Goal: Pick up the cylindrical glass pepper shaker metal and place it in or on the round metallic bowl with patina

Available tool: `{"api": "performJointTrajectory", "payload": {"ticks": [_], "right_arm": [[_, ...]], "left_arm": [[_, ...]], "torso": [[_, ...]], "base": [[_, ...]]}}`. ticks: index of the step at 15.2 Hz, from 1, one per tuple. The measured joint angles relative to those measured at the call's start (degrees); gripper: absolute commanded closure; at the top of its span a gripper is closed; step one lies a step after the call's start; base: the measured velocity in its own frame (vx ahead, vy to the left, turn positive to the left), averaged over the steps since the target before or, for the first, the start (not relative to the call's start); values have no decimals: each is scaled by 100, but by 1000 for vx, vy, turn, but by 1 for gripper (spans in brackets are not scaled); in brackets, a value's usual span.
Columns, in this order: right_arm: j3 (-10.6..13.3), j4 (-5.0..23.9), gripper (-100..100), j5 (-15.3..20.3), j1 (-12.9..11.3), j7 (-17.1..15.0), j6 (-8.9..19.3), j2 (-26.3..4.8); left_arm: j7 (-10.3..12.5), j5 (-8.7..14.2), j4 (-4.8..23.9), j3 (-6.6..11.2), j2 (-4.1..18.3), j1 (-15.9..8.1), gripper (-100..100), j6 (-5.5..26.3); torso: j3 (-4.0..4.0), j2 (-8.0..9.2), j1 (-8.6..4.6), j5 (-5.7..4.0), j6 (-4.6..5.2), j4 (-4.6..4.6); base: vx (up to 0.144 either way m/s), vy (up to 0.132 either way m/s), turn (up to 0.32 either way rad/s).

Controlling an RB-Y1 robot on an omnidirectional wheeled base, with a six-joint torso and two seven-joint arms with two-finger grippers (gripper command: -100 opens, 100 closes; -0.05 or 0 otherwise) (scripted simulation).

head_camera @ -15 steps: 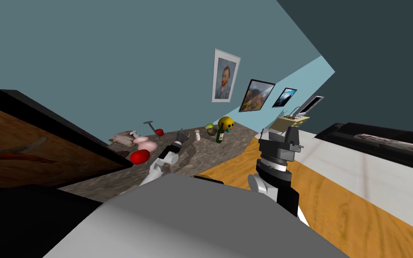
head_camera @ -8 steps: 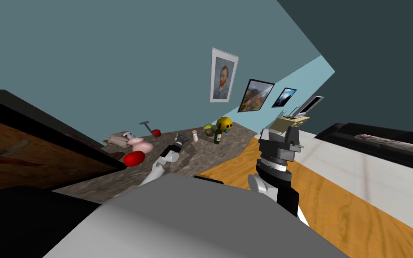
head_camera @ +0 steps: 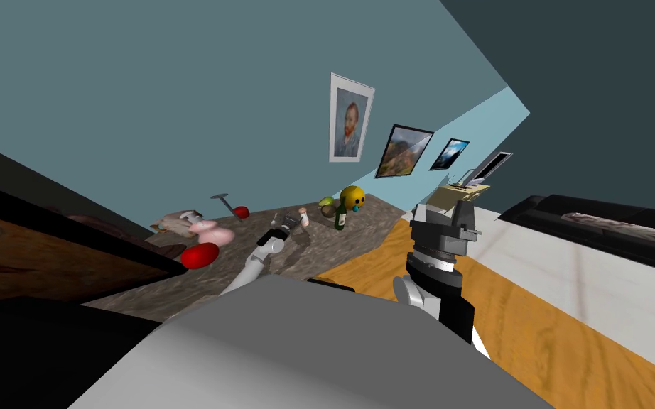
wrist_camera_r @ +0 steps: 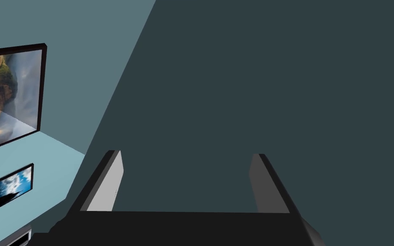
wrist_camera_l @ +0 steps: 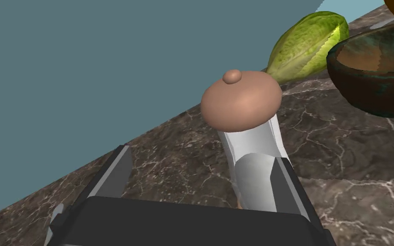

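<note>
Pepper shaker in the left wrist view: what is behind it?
A green leafy vegetable lies on the marble counter behind the pepper shaker, with the dark bowl beside the vegetable. The shaker hides the vegetable's near end.

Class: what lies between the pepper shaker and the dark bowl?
Bare marbled countertop and part of the green vegetable separate shaker and bowl, per the left wrist view.

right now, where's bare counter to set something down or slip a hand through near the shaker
Bare marble counter lies between the shaker and the bowl, and between the open left hand and the wall. Crowded beyond: the green vegetable, the bowl, a bottle and a yellow toy cluster together.
</note>
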Motion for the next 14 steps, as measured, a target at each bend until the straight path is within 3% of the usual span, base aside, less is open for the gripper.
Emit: {"api": "performJointTrajectory", "payload": {"ticks": [8, 14], "right_arm": [[0, 0, 0, 0, 0, 0, 0, 0], [0, 0, 0, 0, -1, 0, 0, -1]], "left_arm": [[634, 731, 688, 56, -91, -300, -100, 294], [685, 796, 1066, 268, -40, -557, -100, 253]], "torso": [[0, -1, 8, 1, 0, 0], [18, 31, 34, 6, 1, 7]], "base": [[48, -52, -7], [-17, 4, -154]]}}
